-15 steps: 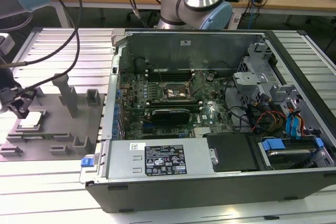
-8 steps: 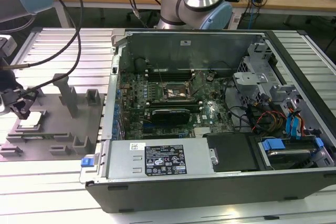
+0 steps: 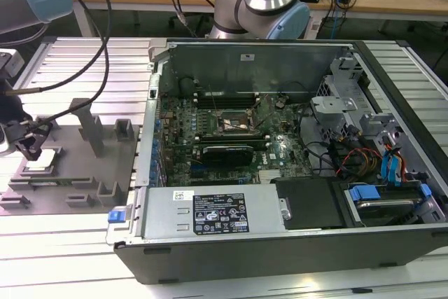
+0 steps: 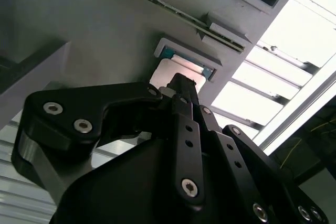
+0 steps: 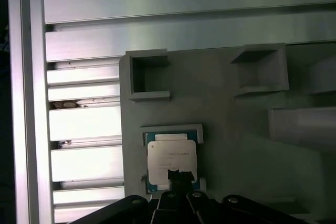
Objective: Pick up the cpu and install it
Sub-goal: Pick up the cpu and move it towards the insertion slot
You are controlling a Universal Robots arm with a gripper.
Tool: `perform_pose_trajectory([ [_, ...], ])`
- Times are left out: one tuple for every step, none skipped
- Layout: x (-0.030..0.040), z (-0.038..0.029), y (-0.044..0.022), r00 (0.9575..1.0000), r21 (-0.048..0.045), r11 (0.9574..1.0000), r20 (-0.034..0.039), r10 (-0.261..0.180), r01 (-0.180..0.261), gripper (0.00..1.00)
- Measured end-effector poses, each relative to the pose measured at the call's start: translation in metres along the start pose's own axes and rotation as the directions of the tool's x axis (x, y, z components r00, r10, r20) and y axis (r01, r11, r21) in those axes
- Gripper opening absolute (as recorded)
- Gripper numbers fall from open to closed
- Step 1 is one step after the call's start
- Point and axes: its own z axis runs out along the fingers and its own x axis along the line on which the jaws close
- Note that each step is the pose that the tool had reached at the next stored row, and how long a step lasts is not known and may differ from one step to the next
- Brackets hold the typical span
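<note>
The cpu [image 5: 172, 155], a small square chip with a silvery top, lies flat in a framed pocket of the gray tray [image 5: 231, 135]. My gripper [image 5: 177, 174] hangs just over the chip's edge with its fingers shut and nothing held. In the second wrist view, the gripper [image 4: 181, 83] points at the cpu [image 4: 167, 73] in its pocket. In the exterior view, the gripper [image 3: 29, 146] is at the far left above the cpu [image 3: 43, 162] on the tray [image 3: 80, 176]. The motherboard socket [image 3: 234, 125] sits open inside the computer case.
The open computer case [image 3: 280, 243] fills the exterior view's middle and right, with a power supply [image 3: 213, 211], cables and drive bays. Raised posts [image 3: 91, 127] and blocks stand on the tray. A ribbed aluminium table [image 5: 84, 124] lies beneath. A cable [image 3: 91, 47] loops over the tray.
</note>
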Motion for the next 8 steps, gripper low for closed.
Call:
perform_pose_trajectory([
  [0.0, 0.0012, 0.0, 1.0, -0.0004, 1.0, 0.0, 0.0, 0.0, 0.11],
  [0.0, 0.0023, 0.0001, 1.0, -0.0007, 1.0, 0.0001, 0.0, 0.0, 0.11],
  [0.0001, 0.0033, 0.0003, 1.0, -0.0008, 1.0, 0.0, 0.0, 0.0, 0.11],
  [0.0, 0.0041, 0.0004, 1.0, -0.0014, 1.0, -0.0002, 0.0, 0.0, 0.11],
  [0.0, 0.0055, 0.0006, 1.0, -0.0024, 1.0, -0.0002, 0.0, 0.0, 0.11],
  [0.0001, 0.007, 0.001, 1.0, -0.0034, 1.0, -0.0002, 0.0, 0.0, 0.11],
  [0.0002, 0.0079, 0.0019, 1.0, -0.0035, 1.0, -0.0003, 0.0, 0.0, 0.11],
  [0.0002, 0.0085, 0.0024, 1.0, -0.0036, 1.0, -0.0001, 0.0, 0.0, 0.11],
])
